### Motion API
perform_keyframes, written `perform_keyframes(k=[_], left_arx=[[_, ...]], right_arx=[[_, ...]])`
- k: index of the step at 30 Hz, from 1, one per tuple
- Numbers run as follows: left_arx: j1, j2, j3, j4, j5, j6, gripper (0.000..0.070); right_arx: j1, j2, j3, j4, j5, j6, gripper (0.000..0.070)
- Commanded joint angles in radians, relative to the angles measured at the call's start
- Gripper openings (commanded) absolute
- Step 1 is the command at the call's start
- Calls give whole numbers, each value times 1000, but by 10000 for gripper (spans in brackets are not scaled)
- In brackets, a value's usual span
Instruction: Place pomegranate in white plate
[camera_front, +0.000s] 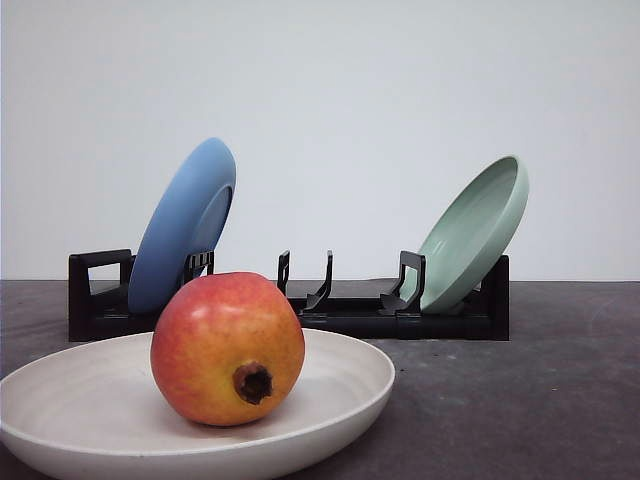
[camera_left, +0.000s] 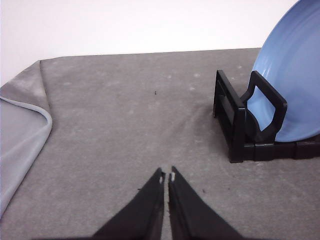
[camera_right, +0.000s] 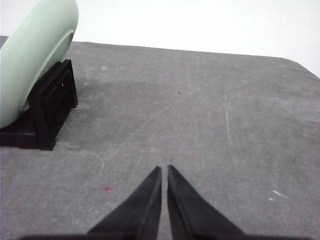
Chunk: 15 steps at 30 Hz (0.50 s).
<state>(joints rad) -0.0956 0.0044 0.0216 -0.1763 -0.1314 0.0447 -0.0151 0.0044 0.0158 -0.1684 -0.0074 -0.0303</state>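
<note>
The pomegranate (camera_front: 228, 348), red shading to yellow with its dark calyx nub facing the camera, rests inside the white plate (camera_front: 340, 385) at the front left of the table in the front view. My left gripper (camera_left: 166, 176) is shut with nothing between its fingers, hovering over bare grey cloth beside the rack's blue-plate end. Over bare cloth beside the rack's green-plate end, my right gripper (camera_right: 164, 169) is also shut and holds nothing.
A black dish rack (camera_front: 300, 305) stands behind the white plate. A blue plate (camera_front: 185, 225) leans in its left end and a pale green plate (camera_front: 475, 232) in its right end. The grey cloth's edge (camera_left: 42, 112) curls at the table's side.
</note>
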Motion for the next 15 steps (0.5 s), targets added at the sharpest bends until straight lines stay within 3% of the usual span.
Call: perform_keyframes(k=[1,15], left_arx=[[0,-2,-10,-4,3,7,0],[0,-2,-10,-4,3,7,0]], right_arx=[[-2,-1,-5,11,0,-4,19],[-2,-1,-5,11,0,-4,19]])
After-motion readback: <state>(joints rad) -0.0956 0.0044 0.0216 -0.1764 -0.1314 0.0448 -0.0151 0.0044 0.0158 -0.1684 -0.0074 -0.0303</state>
